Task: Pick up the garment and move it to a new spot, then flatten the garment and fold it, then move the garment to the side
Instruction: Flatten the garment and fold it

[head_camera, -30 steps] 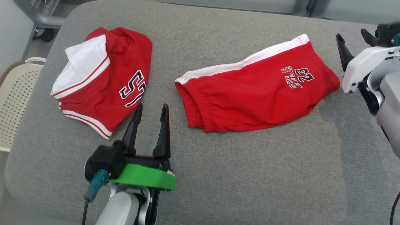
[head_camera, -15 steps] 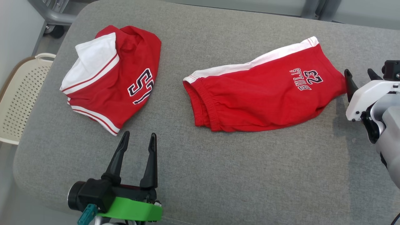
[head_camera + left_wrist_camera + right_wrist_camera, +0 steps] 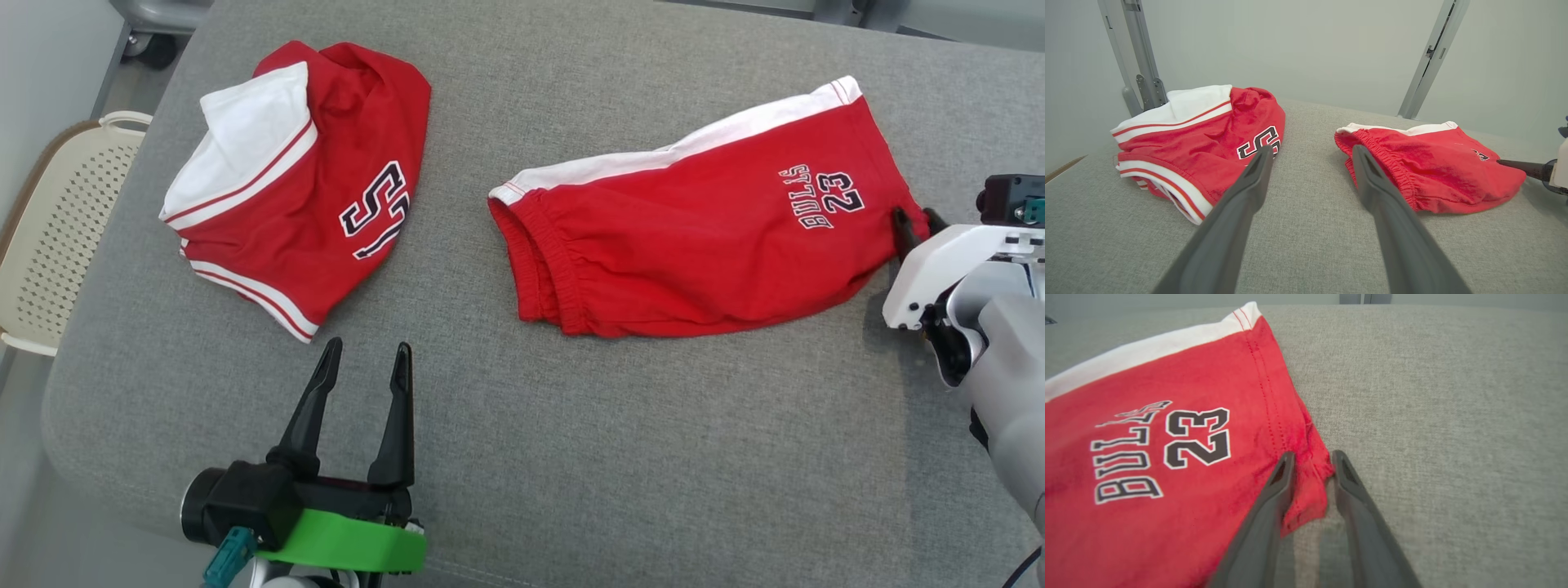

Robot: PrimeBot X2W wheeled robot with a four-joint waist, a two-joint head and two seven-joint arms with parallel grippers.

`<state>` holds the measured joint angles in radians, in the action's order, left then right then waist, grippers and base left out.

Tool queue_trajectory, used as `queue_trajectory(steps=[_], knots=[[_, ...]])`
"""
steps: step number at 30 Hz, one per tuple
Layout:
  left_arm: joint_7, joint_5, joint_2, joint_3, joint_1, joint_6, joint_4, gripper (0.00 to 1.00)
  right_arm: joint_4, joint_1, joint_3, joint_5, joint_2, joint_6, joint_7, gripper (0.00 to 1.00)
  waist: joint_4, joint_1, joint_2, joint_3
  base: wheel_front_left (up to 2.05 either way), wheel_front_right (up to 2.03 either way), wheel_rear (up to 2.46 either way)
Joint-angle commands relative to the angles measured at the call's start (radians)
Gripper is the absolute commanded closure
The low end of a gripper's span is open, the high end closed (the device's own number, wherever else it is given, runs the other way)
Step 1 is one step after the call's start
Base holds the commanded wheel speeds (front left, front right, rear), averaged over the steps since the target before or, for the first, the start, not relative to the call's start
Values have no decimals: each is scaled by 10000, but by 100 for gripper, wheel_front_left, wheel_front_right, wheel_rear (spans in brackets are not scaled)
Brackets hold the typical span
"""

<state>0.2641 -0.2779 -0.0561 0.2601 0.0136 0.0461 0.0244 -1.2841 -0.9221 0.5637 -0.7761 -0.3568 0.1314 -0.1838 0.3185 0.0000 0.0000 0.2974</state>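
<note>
Fingers (image 3: 1274,498) of the right gripper (image 3: 914,222) have narrowed on the hem corner of the red shorts (image 3: 694,237); a pucker of cloth stands between them and touches both. A second ago this gripper stood wide open and clear of the shorts' right edge, so the pick-up grasp is judged to be forming, with no lift yet. The shorts lie flat, right of centre on the grey padded table (image 3: 653,457), waistband toward the middle.

The left gripper (image 3: 366,349) is spread wide and holds nothing. It has drawn back from the folded red-and-white garment (image 3: 302,188) at the far left and now sits apart from it, near the table's front edge. The head camera has also shifted.

Legible writing: "BULLS 23" on the shorts, black with white outline. On the folded garment, an "S" and part of another character; the rest is hidden by the fold. A cream perforated basket (image 3: 41,237) stands beside the table
</note>
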Motion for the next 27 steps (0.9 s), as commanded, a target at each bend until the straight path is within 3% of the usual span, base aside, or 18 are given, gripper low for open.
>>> queue_trajectory(steps=[1, 18, 27], knots=[[4, 66, 10, -63, 173, 64, -47, 0, -115, 475, 53, 106, 93, -15, 186, 100, -27, 0, 0, -55, 0, 0, 0], [3, 133, 21, -177, -288, 184, -598, 0, 67, 1761, -925, -160, 678, -17, -775, 100, -564, 0, 0, -1203, 0, 0, 0], [3, 88, -148, -270, -483, 170, -997, 0, 1517, 2980, -2466, 723, 587, -15, -809, 100, -842, 0, 0, -1702, 0, 0, 0]])
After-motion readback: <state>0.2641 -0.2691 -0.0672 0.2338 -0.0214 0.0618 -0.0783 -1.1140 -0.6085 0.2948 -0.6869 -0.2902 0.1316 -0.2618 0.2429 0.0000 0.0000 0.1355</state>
